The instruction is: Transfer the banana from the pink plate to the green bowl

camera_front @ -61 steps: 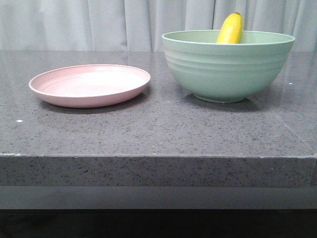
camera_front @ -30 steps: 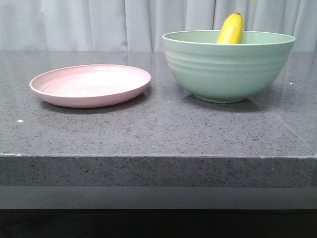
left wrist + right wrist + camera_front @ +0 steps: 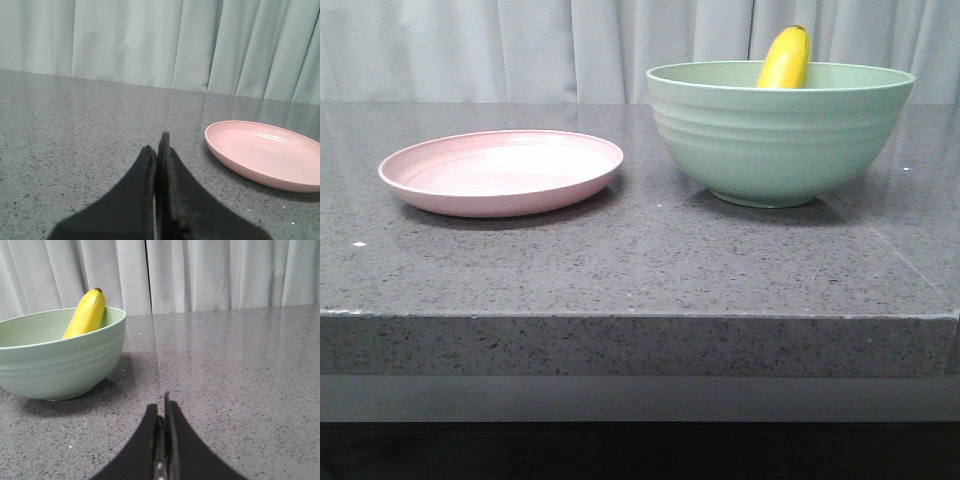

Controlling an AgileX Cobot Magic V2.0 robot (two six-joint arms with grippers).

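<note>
closed left tool (image 3: pixel 159 152) low over counter (image 3: pixel 75 135), near pink plate (image 3: pixel 265 155).

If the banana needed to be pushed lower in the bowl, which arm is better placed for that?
Probably the right. Its shut gripper faces the green bowl, where the banana leans on the rim. The left gripper, also shut, sits beside the empty pink plate.

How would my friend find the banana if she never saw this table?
Look on the grey stone table for the big mint-green bowl, right of the flat pink plate. The banana stands inside, leaning on the rim, its tip poking out. It's the only bright yellow thing.
</note>
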